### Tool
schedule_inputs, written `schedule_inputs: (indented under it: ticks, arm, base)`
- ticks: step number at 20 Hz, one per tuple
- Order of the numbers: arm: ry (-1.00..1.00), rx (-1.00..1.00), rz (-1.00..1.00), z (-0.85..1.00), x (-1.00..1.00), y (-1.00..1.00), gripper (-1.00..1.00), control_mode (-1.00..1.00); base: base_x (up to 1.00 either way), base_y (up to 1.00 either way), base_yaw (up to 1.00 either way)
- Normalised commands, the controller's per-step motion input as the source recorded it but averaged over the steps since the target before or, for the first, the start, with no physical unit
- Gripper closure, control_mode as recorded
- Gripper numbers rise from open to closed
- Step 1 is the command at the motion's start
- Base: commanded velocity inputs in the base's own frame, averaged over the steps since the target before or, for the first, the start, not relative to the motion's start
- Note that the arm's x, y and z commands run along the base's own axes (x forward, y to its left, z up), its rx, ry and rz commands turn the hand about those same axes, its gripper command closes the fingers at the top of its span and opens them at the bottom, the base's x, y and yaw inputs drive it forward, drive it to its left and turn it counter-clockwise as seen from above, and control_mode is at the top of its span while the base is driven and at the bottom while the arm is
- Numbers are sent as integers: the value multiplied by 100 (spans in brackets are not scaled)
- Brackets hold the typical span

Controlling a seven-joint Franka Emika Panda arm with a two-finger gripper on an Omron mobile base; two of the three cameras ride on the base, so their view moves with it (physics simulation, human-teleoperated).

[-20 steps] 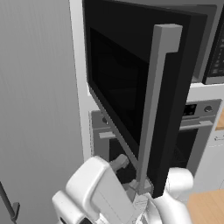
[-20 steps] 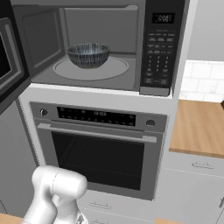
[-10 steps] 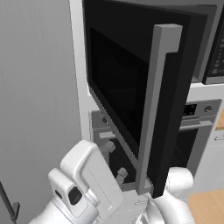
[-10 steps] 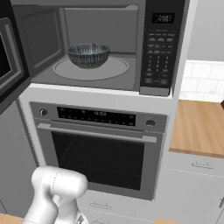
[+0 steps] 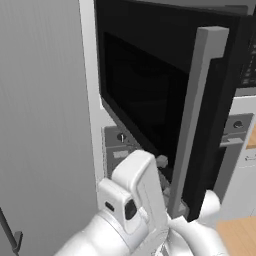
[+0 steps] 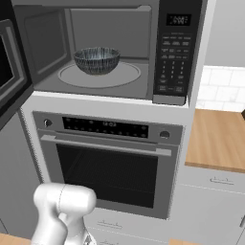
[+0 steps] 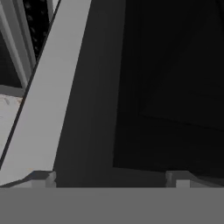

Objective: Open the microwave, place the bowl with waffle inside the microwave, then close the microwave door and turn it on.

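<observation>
The microwave door (image 5: pixel 150 105) stands swung open, filling the upper middle of the left base view, its grey handle (image 5: pixel 197 125) running top to bottom. The end effector (image 7: pixel 111 177) sits at the door's lower face — spread wide, gripping nothing, the door's grey bottom edge toward its left fingertip. Right base view, upper left: the microwave (image 6: pixel 158 52) holds the bowl (image 6: pixel 96 60) on its turntable.
</observation>
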Motion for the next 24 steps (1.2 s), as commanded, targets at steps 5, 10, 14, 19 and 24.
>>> schedule_inputs:
  ticks: [5,10,14,19,24]
  arm:
    - [8,21,0,56,-4,-85,-100,-100]
    - [54,19,14,66,73,-34,-100,-100]
    - [53,16,22,23,79,-40,-100,-100]
    - [41,15,28,0,86,-48,-100,-100]
    - [29,15,33,-5,82,-59,-100,-100]
  base:
    - [0,0,0]
    - [0,0,0]
    - [0,0,0]
    - [0,0,0]
    - [0,0,0]
